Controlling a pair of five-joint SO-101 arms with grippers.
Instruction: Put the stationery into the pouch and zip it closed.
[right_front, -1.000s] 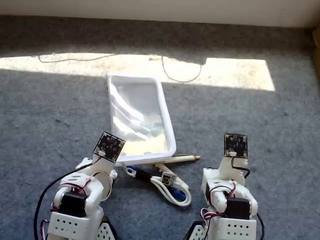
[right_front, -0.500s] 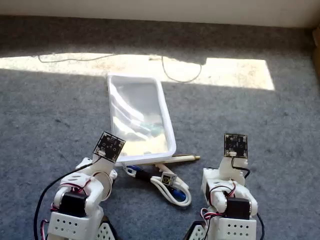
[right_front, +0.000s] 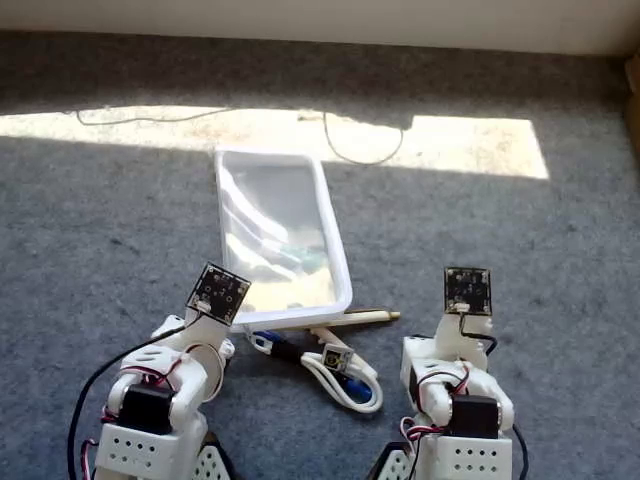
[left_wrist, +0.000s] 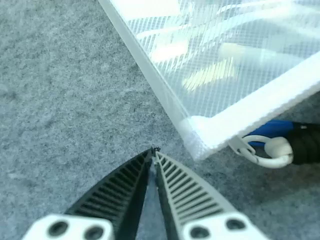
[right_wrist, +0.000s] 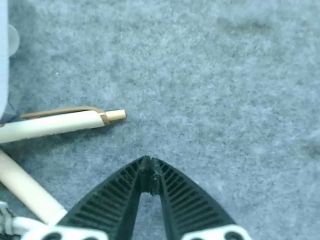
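A clear mesh pouch with a white border lies on the grey carpet, with pale items showing through it. In the left wrist view its corner is just beyond my left gripper, which is shut and holds nothing. A cream pen lies by the pouch's near edge. A second cream stick, a blue-black item and a white cord loop lie between the arms. My right gripper is shut and bare on the carpet, a little to the right of the pen's tip.
A thin cable runs across the sunlit strip of carpet behind the pouch. Open carpet stretches to the left and right of the arms. A wall edge borders the far side.
The right arm's wrist has barely shifted. Nothing else has moved.
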